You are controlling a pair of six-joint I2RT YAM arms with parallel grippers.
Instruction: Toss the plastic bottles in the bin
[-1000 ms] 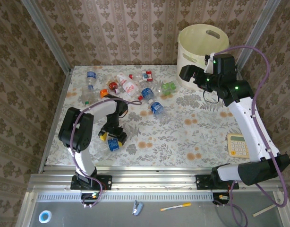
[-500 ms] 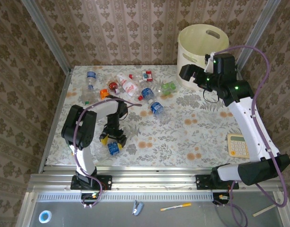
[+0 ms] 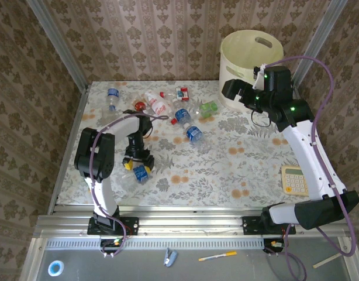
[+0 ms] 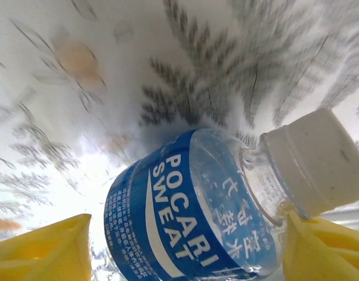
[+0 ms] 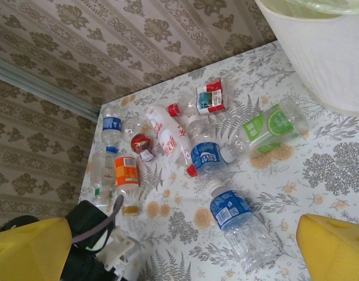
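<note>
At the far right corner of the desk point(image 3: 238, 170), the bin point(image 3: 238, 67) is standing, with the right gripper point(image 3: 231, 89) hovering beside it, fingers spread and empty. The left gripper point(image 3: 137, 164) is straddling a blue-labelled bottle point(image 4: 185, 211) lying near-left, fingers already clamping it. Likely light, slick and crushable, the bottle is probably calling for a gentle grasp across its labelled body.

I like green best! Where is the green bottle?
In the top view the green bottle lies at the far side of the table, just left of the bin, with a blue-label bottle on its left.
</note>
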